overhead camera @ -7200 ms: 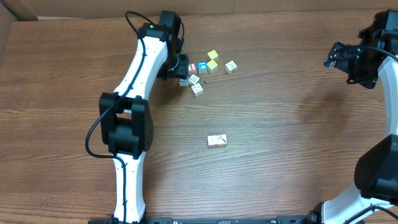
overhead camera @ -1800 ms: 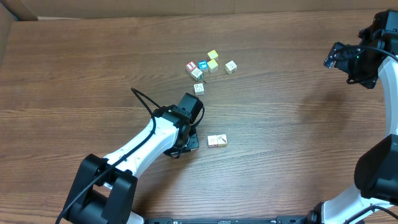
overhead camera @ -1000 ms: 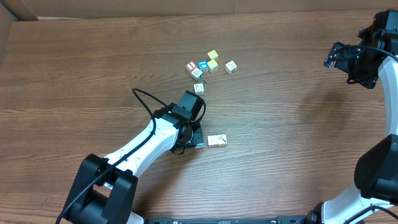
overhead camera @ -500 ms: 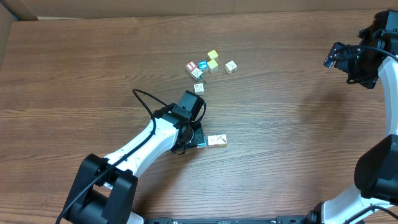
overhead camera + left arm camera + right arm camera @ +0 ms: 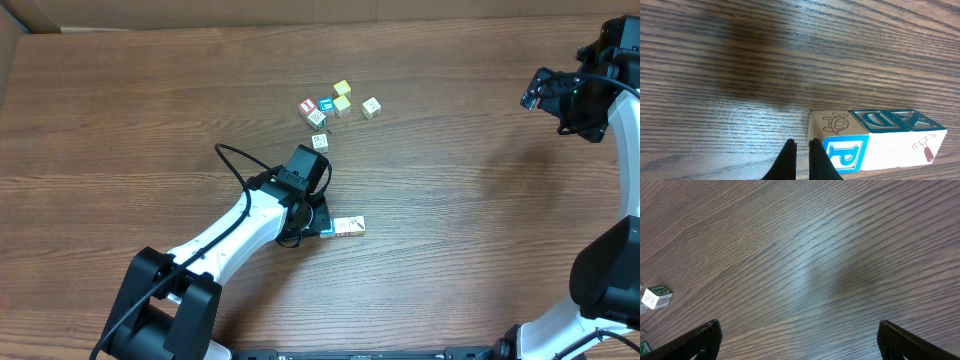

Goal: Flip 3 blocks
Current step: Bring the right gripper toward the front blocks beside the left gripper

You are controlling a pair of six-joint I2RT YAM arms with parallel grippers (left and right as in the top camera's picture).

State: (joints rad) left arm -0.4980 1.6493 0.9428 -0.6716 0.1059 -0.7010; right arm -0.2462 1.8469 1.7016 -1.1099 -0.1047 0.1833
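Blocks: three pale wooden letter blocks [image 5: 875, 137] lie touching in one straight row, below the middle of the surface [image 5: 480, 200].
P block [image 5: 845, 152]: end of the row nearest the left pincer; blue P on top, turtle drawing on the side facing the wrist camera.
D block [image 5: 874, 120]: middle of the row, teal D on its side.
X block [image 5: 917, 120]: far end, red hammer on top, teal X on its side.
Left pincer [image 5: 801, 146]: fingers pressed together with nothing between them, tips low at the P block's free end; actual contact cannot be told.
Loose cubes [image 5: 330, 105]: a small cluster toward the far edge, well apart from the row.
Single cube [image 5: 320, 142]: between the cluster and the row.
Right pincer [image 5: 798, 326]: fingers wide apart, empty, over bare wood far to the right.
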